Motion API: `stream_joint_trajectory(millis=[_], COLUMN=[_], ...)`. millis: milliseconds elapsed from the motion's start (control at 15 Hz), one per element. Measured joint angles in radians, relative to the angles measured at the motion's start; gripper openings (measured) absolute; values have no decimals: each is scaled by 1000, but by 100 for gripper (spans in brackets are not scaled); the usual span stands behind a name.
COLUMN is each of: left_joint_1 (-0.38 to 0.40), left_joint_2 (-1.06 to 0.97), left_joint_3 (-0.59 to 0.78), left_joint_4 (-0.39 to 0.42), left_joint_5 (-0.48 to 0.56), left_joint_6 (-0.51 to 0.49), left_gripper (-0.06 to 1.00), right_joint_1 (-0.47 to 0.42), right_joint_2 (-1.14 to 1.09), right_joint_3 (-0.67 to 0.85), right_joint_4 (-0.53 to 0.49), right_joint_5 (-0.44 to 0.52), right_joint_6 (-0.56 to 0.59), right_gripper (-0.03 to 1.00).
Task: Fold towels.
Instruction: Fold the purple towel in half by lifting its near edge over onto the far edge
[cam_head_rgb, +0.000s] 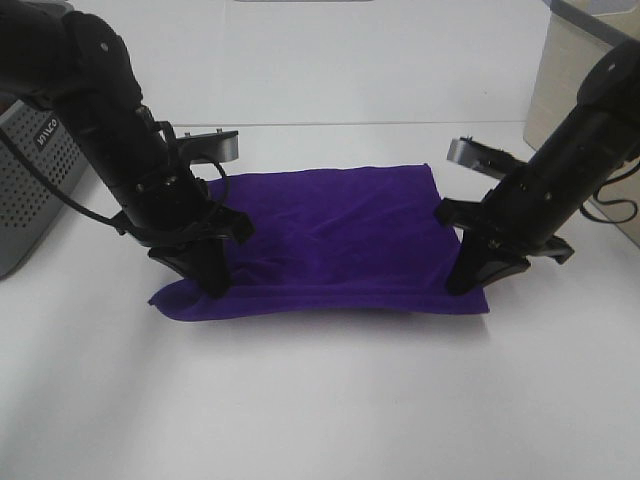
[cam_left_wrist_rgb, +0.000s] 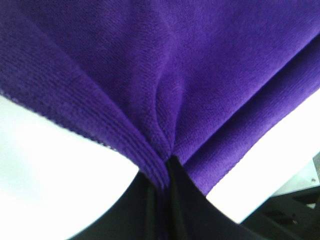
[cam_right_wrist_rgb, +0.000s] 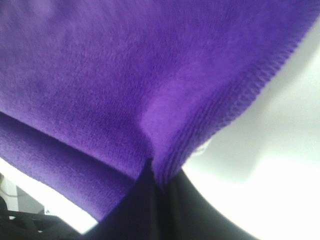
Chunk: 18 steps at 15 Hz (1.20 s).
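On my left, the left gripper (cam_head_rgb: 212, 282) leans steeply down from its arm, tips above the table, pinched tight on the near left corner of the towel (cam_head_rgb: 330, 235); the wrist view shows cloth bunching into the tips; the purple towel lies mid-table, two layers showing along its near edge; over on the right, the right gripper (cam_head_rgb: 468, 280) slants down likewise, clamped on the near right corner; white table (cam_head_rgb: 320, 400) underneath; grey perforated box (cam_head_rgb: 30, 180) far left, beige bin (cam_head_rgb: 575, 90) far right.
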Motion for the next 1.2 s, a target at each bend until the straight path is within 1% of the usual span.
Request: stream_joint_trajectory(millis=[67, 200, 333, 533, 667, 800, 1000, 1067, 1133, 1200], left_joint_1=[-2, -2, -2, -2, -2, -2, 10, 20, 28, 36], left_joint_2=[-24, -68, -104, -108, -108, -94, -33, -5, 33, 87], left_joint_3=[0, 0, 0, 0, 0, 0, 0, -11, -36, -94], left_joint_4=[24, 59, 73, 94, 119, 162, 173, 173, 173, 177], left_joint_5=[25, 3, -64, -188, -290, -408, -574, -607, -618, -626], left_joint_6=[-27, -81, -122, -172, -197, -229, -240, -241, -241, -239], left_gripper=[0, 0, 0, 0, 0, 0, 0, 0, 0, 0], right_joint_1=[1, 4, 4, 4, 4, 4, 4, 4, 6, 7], right_joint_2=[-56, -136, -162, -144, -77, 13, 131, 166, 203, 252], right_joint_3=[0, 0, -30, -168, -297, -396, -503, -535, -571, -616], right_joint_4=[2, 14, 18, 20, 24, 22, 1, 0, -2, -11], right_joint_5=[16, 13, 3, -69, -85, -91, -110, -110, -110, -113], right_joint_6=[22, 32, 34, 37, 37, 37, 37, 37, 37, 37], right_gripper=[2, 2, 2, 2, 2, 2, 2, 2, 2, 2])
